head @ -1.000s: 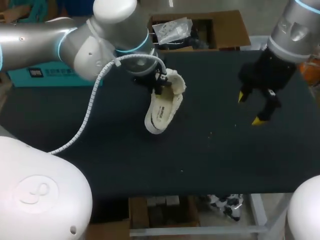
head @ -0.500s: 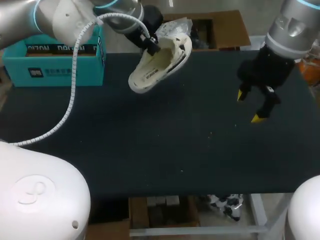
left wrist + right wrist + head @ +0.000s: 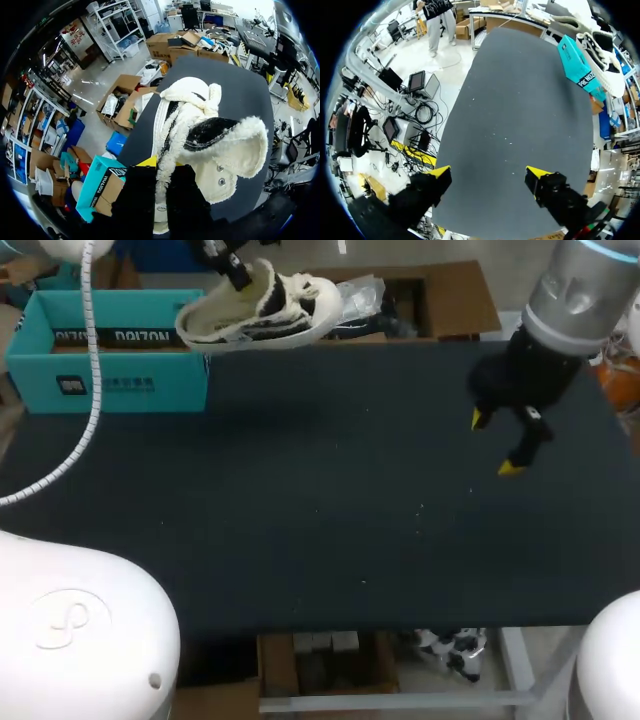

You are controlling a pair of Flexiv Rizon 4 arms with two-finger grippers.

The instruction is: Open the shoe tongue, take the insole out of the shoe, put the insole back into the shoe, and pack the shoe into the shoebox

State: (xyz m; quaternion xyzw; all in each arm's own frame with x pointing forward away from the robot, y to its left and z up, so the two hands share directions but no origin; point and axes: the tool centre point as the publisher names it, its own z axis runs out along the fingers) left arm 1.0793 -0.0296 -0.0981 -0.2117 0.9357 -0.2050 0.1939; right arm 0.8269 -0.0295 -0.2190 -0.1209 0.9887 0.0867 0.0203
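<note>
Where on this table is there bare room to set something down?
The middle and near side of the table are bare, from the teal shoebox across to the right arm, whose open jaws hang over the right side. It is crowded only at the far left, where the held shoe hangs by the shoebox.

A robotics lab: a grey industrial robot arm (image 3: 578, 295) hangs over a plain black worktable (image 3: 330, 540).

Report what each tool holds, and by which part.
The left tool grips the shoe by the rim of its opening. The right tool holds nothing.
</note>
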